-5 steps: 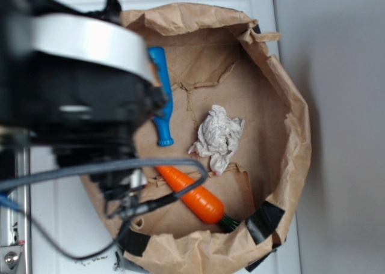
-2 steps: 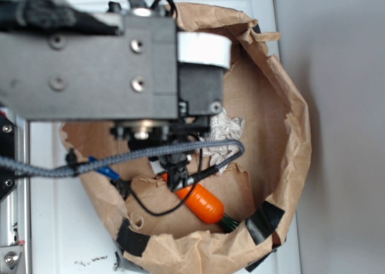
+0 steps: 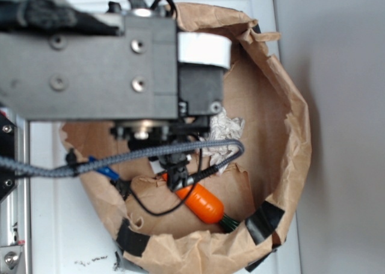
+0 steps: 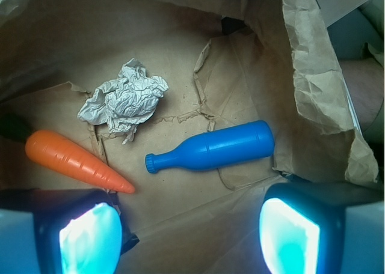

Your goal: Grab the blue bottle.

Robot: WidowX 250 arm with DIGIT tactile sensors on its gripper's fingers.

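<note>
Blue bottle (image 4: pixel 210 149) lies on its side on the brown paper bag (image 4: pixel 313 76), ahead of the gripper (image 4: pixel 189 232) and clear of both fingers, its ribbed mouth turned toward the left finger and its base toward the right. The gripper hovers above it with jaws spread wide, holding nothing; the two fingertips (image 4: pixel 90 235) glow pale cyan at the bottom of the wrist view. An orange carrot (image 4: pixel 75 161) rests ahead of the left finger, its tip near the bottle's mouth. A crumpled white paper ball (image 4: pixel 123 101) sits farther ahead. From the exterior view the arm (image 3: pixel 90 63) hides the bottle.
</note>
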